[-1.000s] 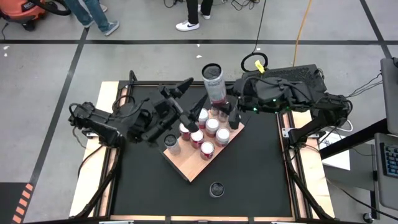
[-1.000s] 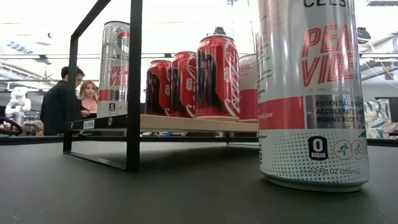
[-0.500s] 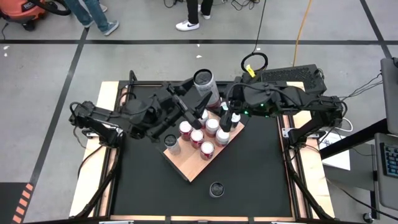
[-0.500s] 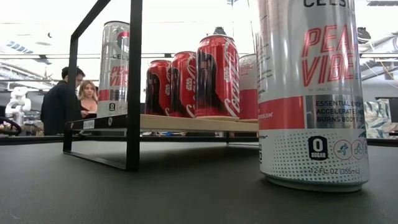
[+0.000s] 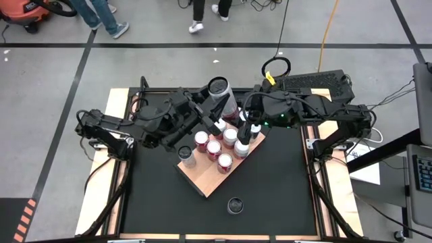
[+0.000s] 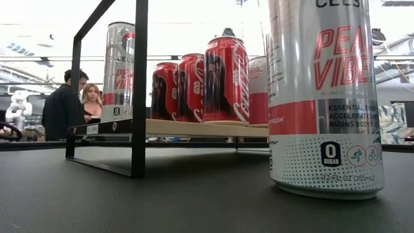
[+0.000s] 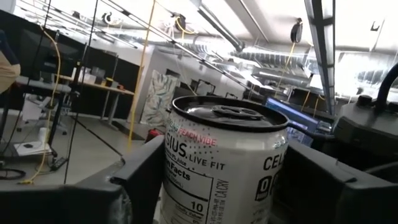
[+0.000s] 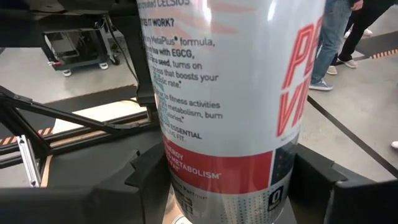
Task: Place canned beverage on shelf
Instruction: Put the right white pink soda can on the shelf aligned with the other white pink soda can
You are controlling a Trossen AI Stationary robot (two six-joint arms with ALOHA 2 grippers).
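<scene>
Grey concrete floor is surrounding the black table (image 5: 270,182) in the high view; upper centre, the tall white Celsius can (image 5: 221,94) is leaning between the left gripper (image 5: 206,115) and right gripper (image 5: 248,120), above the wooden shelf (image 5: 206,177) and its red cans (image 5: 214,150). In the low view, another Celsius can (image 6: 323,97) is standing at right. In the left wrist view, fingers are flanking the can's top, gripping it. In the right wrist view, the jaws are clamping its lower body. It looks stiff, slick and dentable, best taken mid-body.

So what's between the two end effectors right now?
The tall silver can, raised at the shelf's far end; the high view and both wrist views show it.
</scene>
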